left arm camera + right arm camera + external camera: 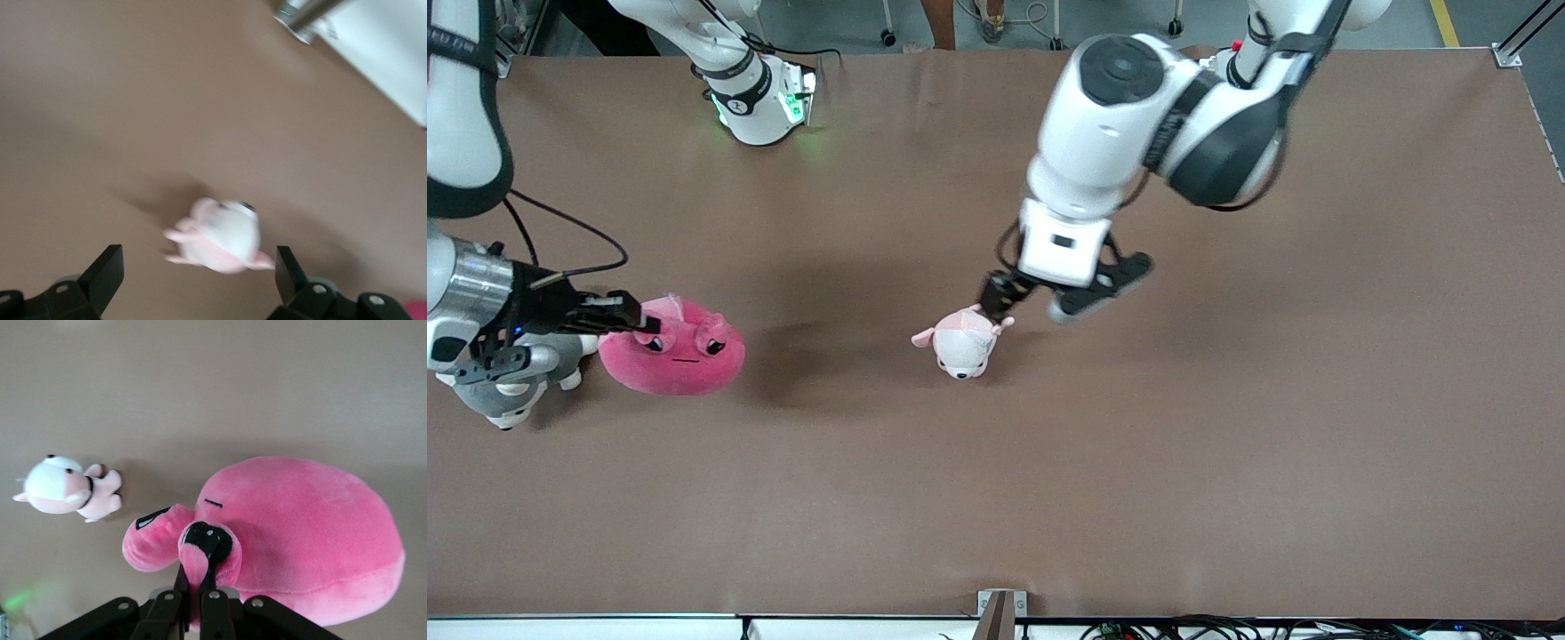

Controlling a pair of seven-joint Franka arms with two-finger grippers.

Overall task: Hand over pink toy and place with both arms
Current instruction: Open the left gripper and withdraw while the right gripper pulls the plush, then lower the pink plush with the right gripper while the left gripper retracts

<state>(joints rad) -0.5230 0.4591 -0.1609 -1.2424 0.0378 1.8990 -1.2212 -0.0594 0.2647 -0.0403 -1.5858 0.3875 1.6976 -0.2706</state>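
**Op:** R gripper (193, 577) is pinched tight on the pink toy (673, 352), fingers together on a fold of plush at the face, by one eye. Toy is at the right arm's end of the table, held up clear of the grey-and-white dog (513, 378). Its base is well off the table (1227, 400).

**Obs:** And the L?

**Op:** L gripper (199, 277) has its jaws wide apart, nothing in them, high over the small pale pink plush (963, 340) mid-table. Wrong toy for me, so I'd leave it alone.

**Obs:** How would you handle this step?

**Op:** As I judge it: thin grab on soft fabric, so I'd go slow, no jerks, or the fold may slip. The body is round and squashy w/ short fuzzy pile; it should sag under the pinch. For the handover I'd offer the L the bulky side, not an ear flap.
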